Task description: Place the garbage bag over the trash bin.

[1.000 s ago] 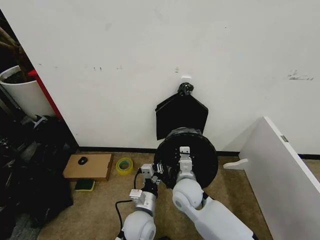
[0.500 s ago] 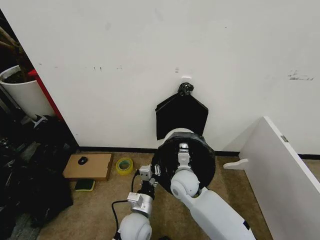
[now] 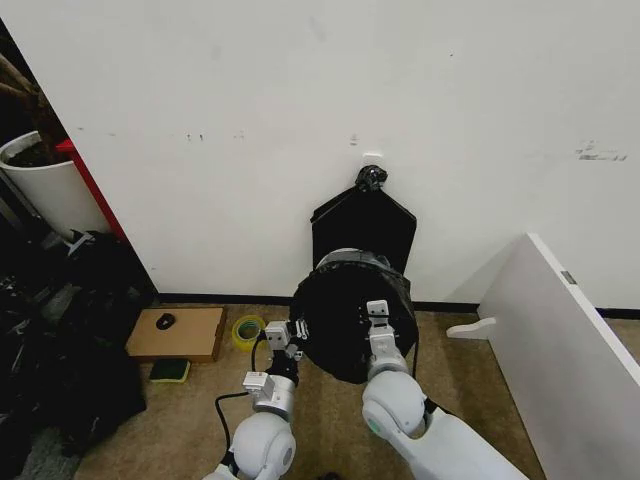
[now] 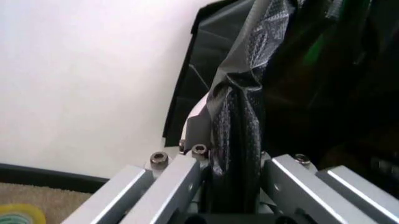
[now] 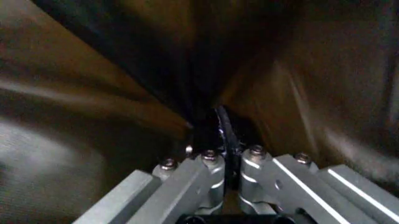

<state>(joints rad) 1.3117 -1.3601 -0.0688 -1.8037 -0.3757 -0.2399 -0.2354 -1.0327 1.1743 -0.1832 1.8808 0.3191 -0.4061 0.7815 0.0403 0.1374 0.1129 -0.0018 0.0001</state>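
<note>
Head view is showing us a white plant pot [image 3: 45, 190] far to our left, then a flat cardboard box [image 3: 177, 333] and a yellow tape roll [image 3: 248, 330] lying on the floor by the wall. Right of those, our left gripper [image 3: 290, 335] is pinching the left edge of the garbage bag [image 3: 345, 315]; in the left wrist view its fingers [image 4: 181, 175] are clamped on a gathered fold of the glossy black film [image 4: 234, 121]. The bag is wrapping the trash bin [image 3: 350, 257], whose pale rim is peeking out at the top, below a flat black bundle [image 3: 362, 228] hanging on the wall. Our right gripper [image 3: 378, 318] is gripping the bag's front, fingers [image 5: 215, 175] closed on the film. A white board [image 3: 560, 340] is leaning at far right.
</note>
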